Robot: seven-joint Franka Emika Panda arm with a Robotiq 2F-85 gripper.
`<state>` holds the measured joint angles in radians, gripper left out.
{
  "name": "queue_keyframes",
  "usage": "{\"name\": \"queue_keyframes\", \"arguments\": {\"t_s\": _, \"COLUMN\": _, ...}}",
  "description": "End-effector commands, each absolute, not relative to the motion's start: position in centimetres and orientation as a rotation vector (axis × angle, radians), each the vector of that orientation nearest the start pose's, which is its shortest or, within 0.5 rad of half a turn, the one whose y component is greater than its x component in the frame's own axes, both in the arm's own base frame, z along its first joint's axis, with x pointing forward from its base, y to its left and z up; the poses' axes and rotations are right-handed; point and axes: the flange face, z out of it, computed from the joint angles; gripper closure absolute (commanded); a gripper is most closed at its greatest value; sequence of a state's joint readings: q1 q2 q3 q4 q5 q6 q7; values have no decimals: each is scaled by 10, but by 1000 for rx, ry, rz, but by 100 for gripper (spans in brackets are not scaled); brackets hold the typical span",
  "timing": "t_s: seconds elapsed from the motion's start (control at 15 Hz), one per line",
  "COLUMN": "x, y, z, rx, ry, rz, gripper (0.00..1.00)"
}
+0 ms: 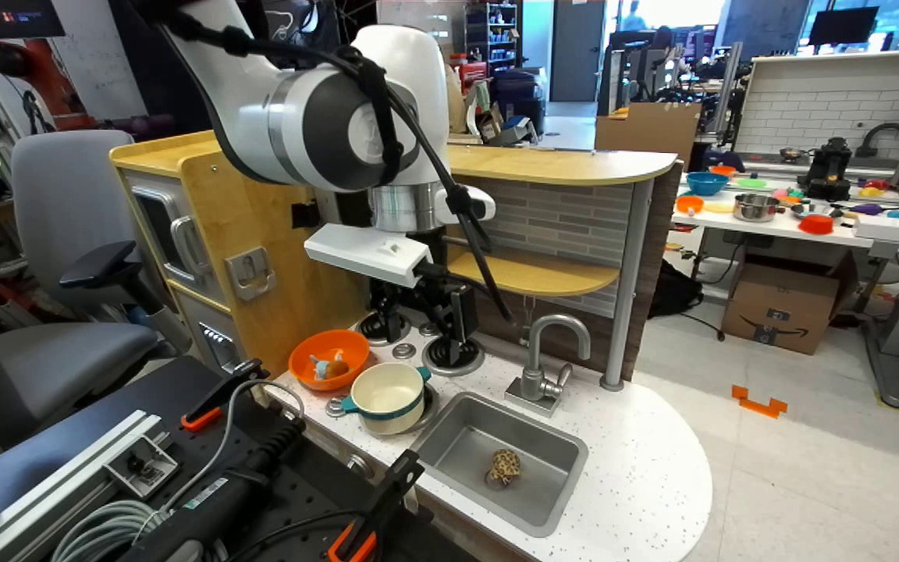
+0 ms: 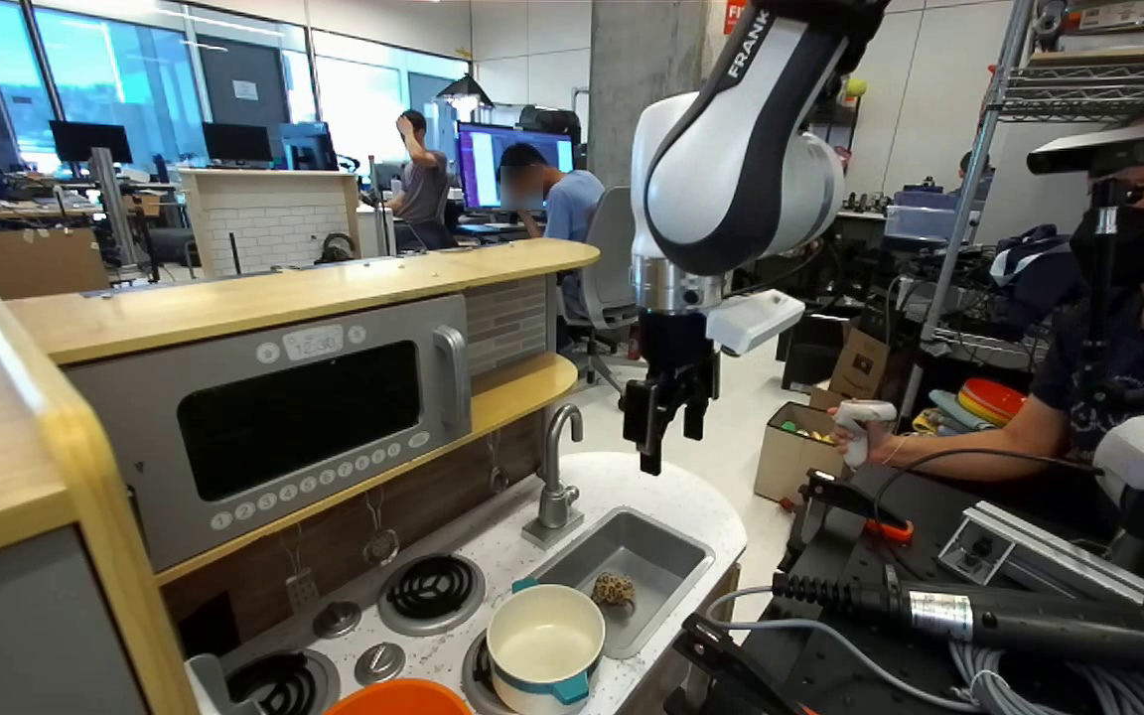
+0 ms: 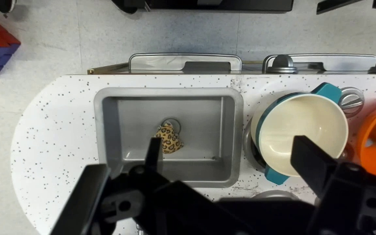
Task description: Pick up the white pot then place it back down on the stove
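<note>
The white pot [image 1: 389, 394] is cream inside with a teal band and two teal handles. It stands upright on a front burner of the stove [image 2: 431, 593], beside the sink, also in an exterior view [image 2: 544, 636] and the wrist view [image 3: 300, 130]. The stove is a pale speckled top with black coil burners in silver rings. My gripper [image 3: 227, 143] is open with nothing between its fingers. It hangs above the counter, apart from the pot, in both exterior views [image 1: 424, 332] [image 2: 673, 447]. In the wrist view one finger overlaps the pot and covers part of it.
An orange bowl [image 1: 330, 343] with small toys stands beside the pot. A grey sink [image 3: 168, 92] holds a leopard-print toy [image 3: 169, 138]. A faucet [image 2: 554, 477] rises behind the sink. A wooden shelf [image 1: 535, 269] and a toy microwave [image 2: 299, 417] overhang the back.
</note>
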<state>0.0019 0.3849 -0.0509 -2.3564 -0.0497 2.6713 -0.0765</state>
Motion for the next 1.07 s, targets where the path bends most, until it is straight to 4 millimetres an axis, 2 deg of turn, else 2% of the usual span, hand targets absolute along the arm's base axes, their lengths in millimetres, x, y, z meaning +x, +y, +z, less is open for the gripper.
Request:
{"name": "queue_keyframes", "arguments": {"t_s": 0.0, "x": 523, "y": -2, "z": 125, "rx": -3218, "ry": -51, "rz": 107, "gripper": 0}}
{"name": "queue_keyframes", "arguments": {"t_s": 0.4, "x": 546, "y": 33, "z": 74, "rx": -3232, "ry": 26, "rz": 121, "gripper": 0}}
{"name": "queue_keyframes", "arguments": {"t_s": 0.67, "x": 554, "y": 39, "z": 44, "rx": -3228, "ry": 75, "rz": 161, "gripper": 0}}
{"name": "queue_keyframes", "arguments": {"t_s": 1.0, "x": 555, "y": 46, "z": 8, "rx": -3242, "ry": 41, "rz": 198, "gripper": 0}}
